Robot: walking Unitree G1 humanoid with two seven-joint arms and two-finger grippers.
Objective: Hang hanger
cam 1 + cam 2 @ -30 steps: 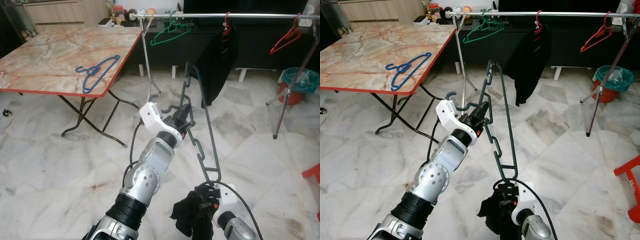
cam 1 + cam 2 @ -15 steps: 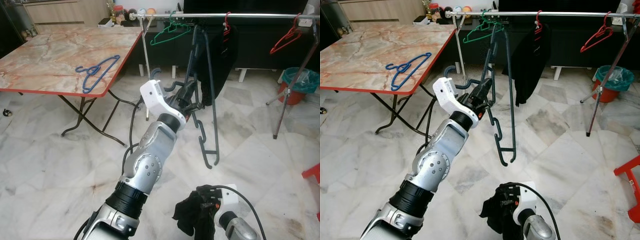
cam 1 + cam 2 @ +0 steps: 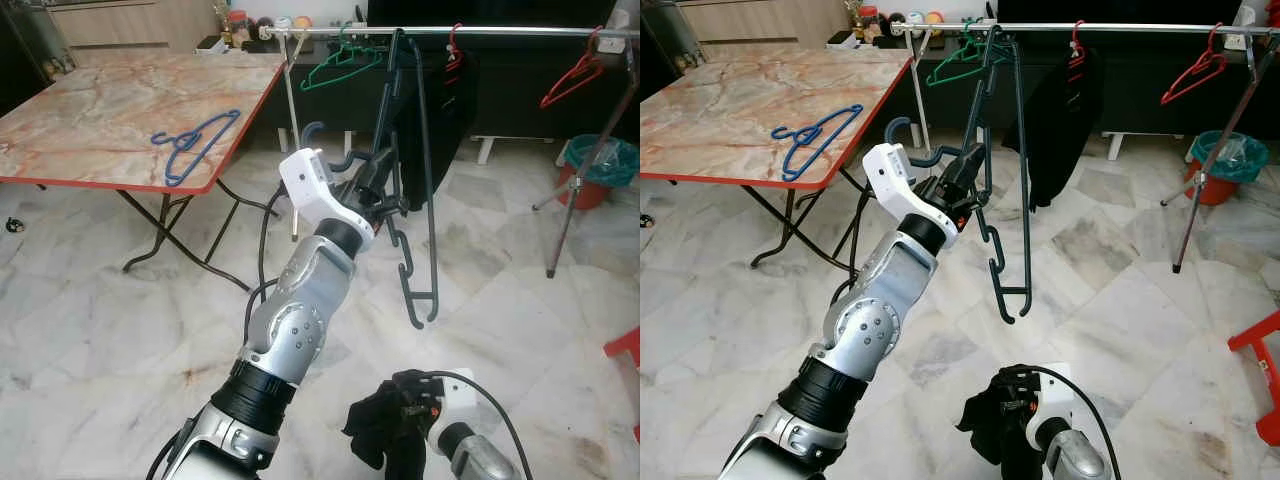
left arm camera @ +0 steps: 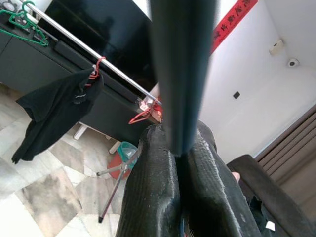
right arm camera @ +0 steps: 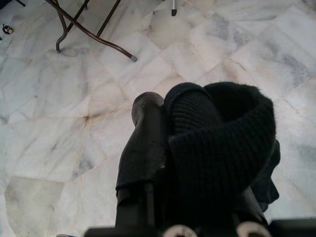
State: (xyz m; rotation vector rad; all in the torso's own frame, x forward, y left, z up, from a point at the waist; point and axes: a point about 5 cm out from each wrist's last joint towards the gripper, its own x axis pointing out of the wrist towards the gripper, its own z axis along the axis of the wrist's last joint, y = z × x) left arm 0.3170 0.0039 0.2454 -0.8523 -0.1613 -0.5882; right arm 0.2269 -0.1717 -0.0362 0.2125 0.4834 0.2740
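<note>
Two grippers busy. Left gripper (image 3: pixel 372 187) raised toward the rail (image 3: pixel 520 32), fingers (image 4: pixel 163 187) clamped on a dark hanger (image 3: pixel 412 180); its top is still well in front of the rail, overlapping it only in view, beside a green hanger (image 3: pixel 340 62), while its notched lower end dangles below and past the fingers. The hook is not on the rail. Right gripper (image 3: pixel 1015 425) is low, about table-top height, closed on a black cloth (image 5: pixel 222 143). Blue hanger (image 3: pixel 192 143) lies on the table (image 3: pixel 90 120), well off to the left gripper's left.
</note>
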